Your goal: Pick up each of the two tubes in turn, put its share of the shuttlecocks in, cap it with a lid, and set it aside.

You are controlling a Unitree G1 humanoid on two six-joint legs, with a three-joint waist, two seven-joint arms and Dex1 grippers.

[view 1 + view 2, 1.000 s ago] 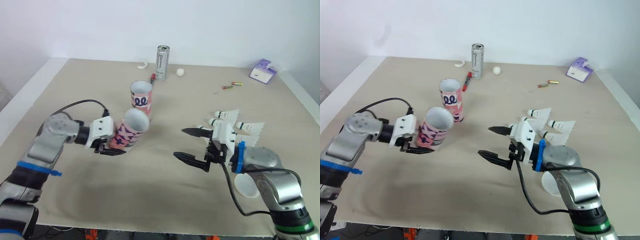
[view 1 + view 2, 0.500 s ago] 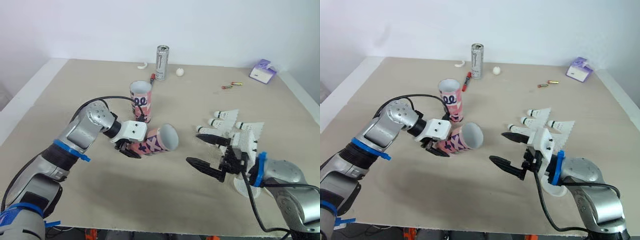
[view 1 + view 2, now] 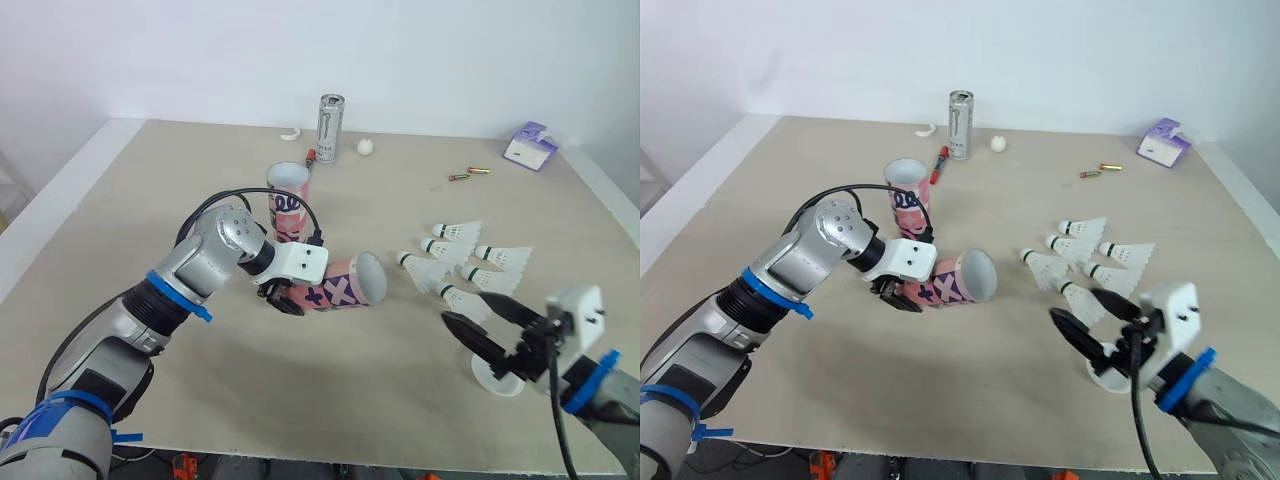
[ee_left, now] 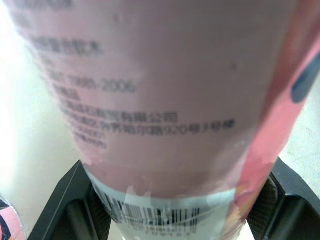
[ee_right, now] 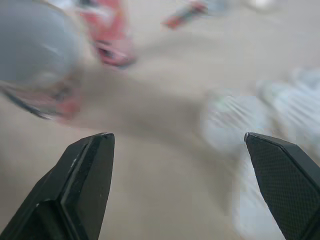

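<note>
A pink patterned tube (image 3: pixel 342 286) lies tipped on its side just above the table (image 3: pixel 140 210), pinched at its closed end by the left end effector (image 3: pixel 284 298), its open mouth facing a cluster of white shuttlecocks (image 3: pixel 462 262) (six or so, lying close together). A second pink tube (image 3: pixel 288 201) stands upright just behind. The right end effector (image 3: pixel 457 307), fingers spread wide, hovers beside the shuttlecocks, above a white lid (image 3: pixel 499 385).

Bare table (image 3: pixel 400 322) lies between the tube (image 3: pixel 335 292) and the shuttlecocks (image 3: pixel 440 247).
</note>
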